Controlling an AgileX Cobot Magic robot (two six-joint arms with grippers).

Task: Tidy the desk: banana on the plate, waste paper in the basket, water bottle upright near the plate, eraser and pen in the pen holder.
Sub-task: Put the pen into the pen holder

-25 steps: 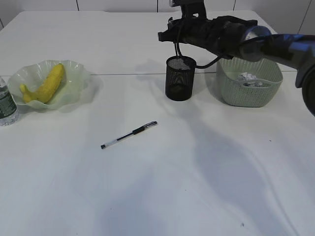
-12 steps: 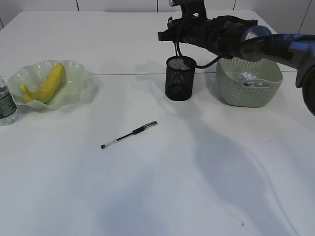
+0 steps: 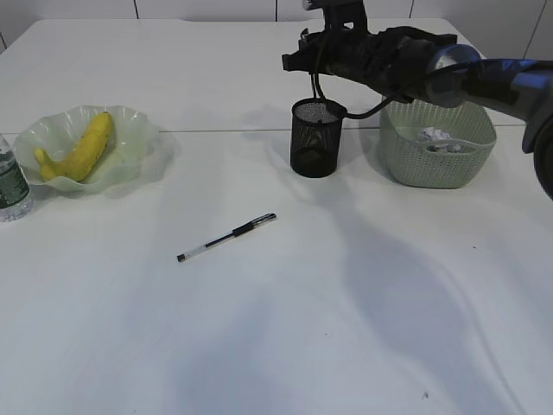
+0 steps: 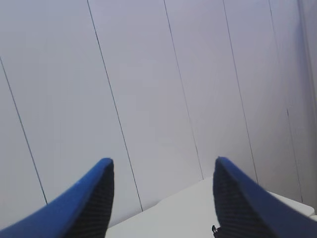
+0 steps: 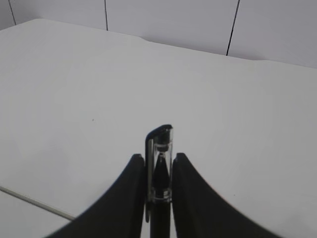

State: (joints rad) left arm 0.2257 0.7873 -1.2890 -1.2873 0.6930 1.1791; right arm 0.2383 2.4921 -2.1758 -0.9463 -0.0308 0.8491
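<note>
Right end effector (image 5: 157, 171) grips a capped pen (image 5: 159, 168) above the pen holder (image 3: 316, 137).
Released off-centre, it may clip the rim, tip the cup, and join the second pen (image 3: 226, 237) on the counter (image 3: 276, 328).

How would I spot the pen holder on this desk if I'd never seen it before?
Start at the seam running across the white desk and follow it right of centre. Just in front of it stands the pen holder, directly below the dark robot arm and left of the grey-green basket. It is the only black, see-through mesh cylinder, taller and narrower than the woven basket beside it.
</note>
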